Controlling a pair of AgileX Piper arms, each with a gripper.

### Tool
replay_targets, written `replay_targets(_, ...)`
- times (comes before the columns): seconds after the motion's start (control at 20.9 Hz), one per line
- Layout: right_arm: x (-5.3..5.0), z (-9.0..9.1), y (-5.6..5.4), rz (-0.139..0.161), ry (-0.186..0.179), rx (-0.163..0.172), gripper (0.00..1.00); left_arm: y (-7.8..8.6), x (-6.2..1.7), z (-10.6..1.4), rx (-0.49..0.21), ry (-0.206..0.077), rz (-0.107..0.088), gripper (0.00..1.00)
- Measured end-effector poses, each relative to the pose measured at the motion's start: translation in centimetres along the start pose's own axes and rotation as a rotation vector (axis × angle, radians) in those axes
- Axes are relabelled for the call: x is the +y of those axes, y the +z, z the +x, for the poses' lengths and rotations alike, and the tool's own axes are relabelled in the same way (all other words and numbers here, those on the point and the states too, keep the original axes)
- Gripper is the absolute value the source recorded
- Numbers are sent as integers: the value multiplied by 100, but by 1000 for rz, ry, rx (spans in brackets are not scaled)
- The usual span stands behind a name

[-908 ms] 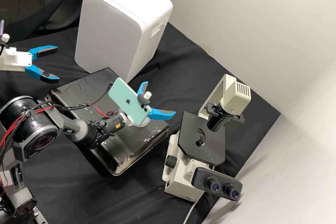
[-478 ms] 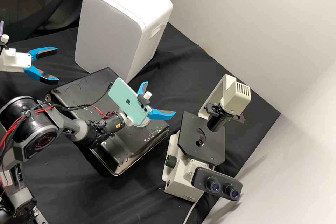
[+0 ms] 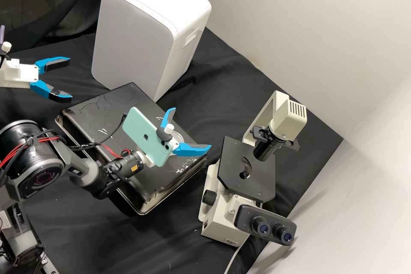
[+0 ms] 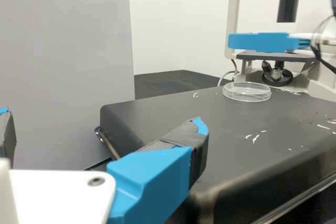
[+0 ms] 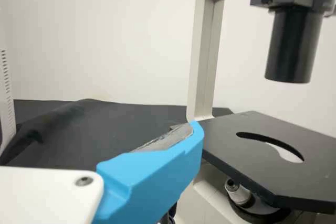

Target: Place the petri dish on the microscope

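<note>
right gripper (image 3: 191, 129), jaws wide & empty, has dipped lower over black tray (image 3: 98, 111), w/ petri dish (image 4: 247, 91) on tray's right end, left of microscope (image 3: 246, 171). grasp likely next. left gripper (image 3: 69, 77) wide too, well apart.

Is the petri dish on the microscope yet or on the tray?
Not yet: petri dish lies flat on the black tray, short of the microscope.

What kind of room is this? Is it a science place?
Most likely a science lab. There's a microscope, a clear petri dish on a black tray, and a robot arm beside them.
</note>
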Motion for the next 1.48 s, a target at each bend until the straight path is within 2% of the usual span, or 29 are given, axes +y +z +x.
replay_targets(0.24, -69, -198, 80, -21, -59, -18, 100, 0, 0, 0, 0, 0, 0, 100)
replay_targets(0.48, -154, -306, 130, -25, -112, -36, 100, 0, 0, 0, 0, 0, 0, 100)
replay_targets(0.67, -212, -352, 231, -25, -146, -73, 100, 0, 0, 0, 0, 0, 0, 100)
replay_targets(0.76, -218, -367, 284, -23, -152, -96, 100, 0, 0, 0, 0, 0, 0, 100)
replay_targets(1.05, -302, -344, 394, -13, -187, -138, 100, 0, 0, 0, 0, 0, 0, 100)
replay_targets(1.19, -338, -266, 405, -10, -187, -122, 100, 0, 0, 0, 0, 0, 0, 100)
replay_targets(1.39, -432, -168, 428, -5, -183, -124, 100, 0, 0, 0, 0, 0, 0, 100)
replay_targets(1.48, -488, -120, 446, -18, -190, -123, 100, -1, -4, 1, 1, -2, 0, 100)
